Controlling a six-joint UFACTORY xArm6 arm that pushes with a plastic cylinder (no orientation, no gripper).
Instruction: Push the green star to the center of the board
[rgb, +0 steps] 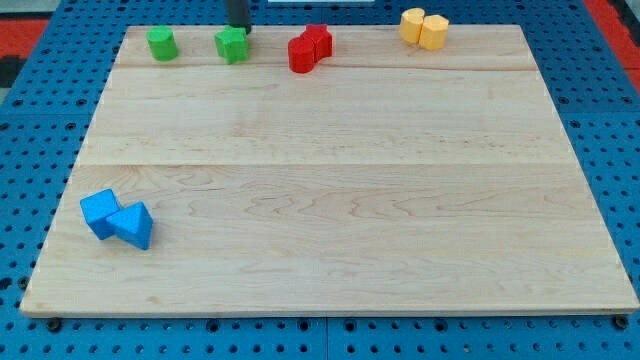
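The green star (231, 45) sits near the board's top edge, left of the middle. My tip (240, 29) is at the view's top, touching or just behind the star's upper right side. A second green block (161, 43), rounded like a cylinder, lies to the star's left. The wooden board (330, 170) fills most of the view.
Two red blocks (309, 47) touch each other right of the star. Two yellow blocks (424, 28) sit together at the top right. A blue cube (100, 212) and a blue triangular block (133, 225) touch at the bottom left. A blue pegboard (600, 120) surrounds the board.
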